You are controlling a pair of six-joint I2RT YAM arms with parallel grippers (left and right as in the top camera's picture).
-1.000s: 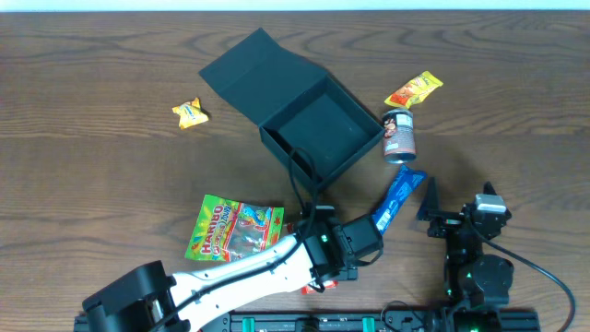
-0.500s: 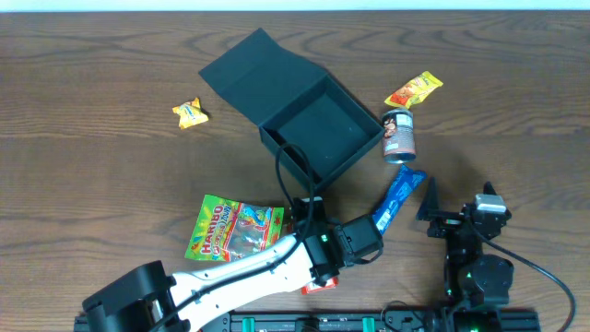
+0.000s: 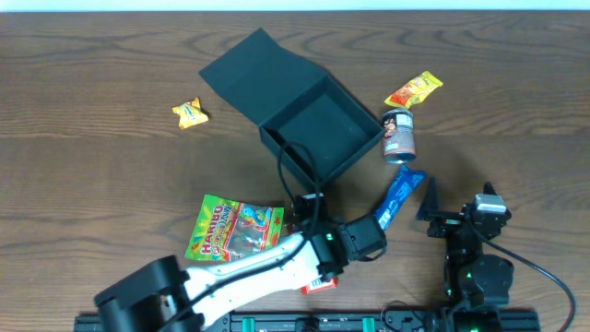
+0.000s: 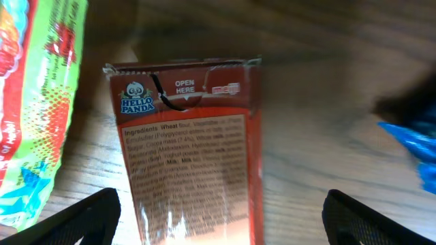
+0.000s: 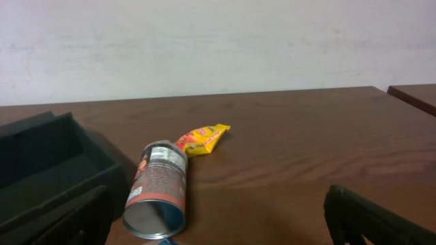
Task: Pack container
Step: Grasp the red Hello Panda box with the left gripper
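Brown wood table (image 3: 516, 83), seen from overhead. Container (image 3: 323, 134) at 12 of centre: dark matte square box, turned on the diagonal, lid flapped back toward 10, tray empty. Can (image 3: 399, 134) just beside its 3 o'clock corner. Panda box (image 3: 315, 287) at 6, mostly under my left wrist. Haribo bag (image 3: 235, 228) at its 10.

Left wrist: left gripper (image 4: 221, 221) fingers spread wide, nothing held. Panda box lies between them but off toward 9. Bag edge just beside the box at 9, blue packet (image 4: 412, 146) at 3. I read this as the pick. Nudge toward 9 to centre, drop straight, keep the 9-side finger off the bag, squeeze the long sides, then carry to 12 into the tray.

Right wrist: pale wall behind. Right gripper (image 5: 218, 221) wide open, empty. Can on its side at 8, yellow packet (image 5: 202, 138) behind it, container corner at 9.
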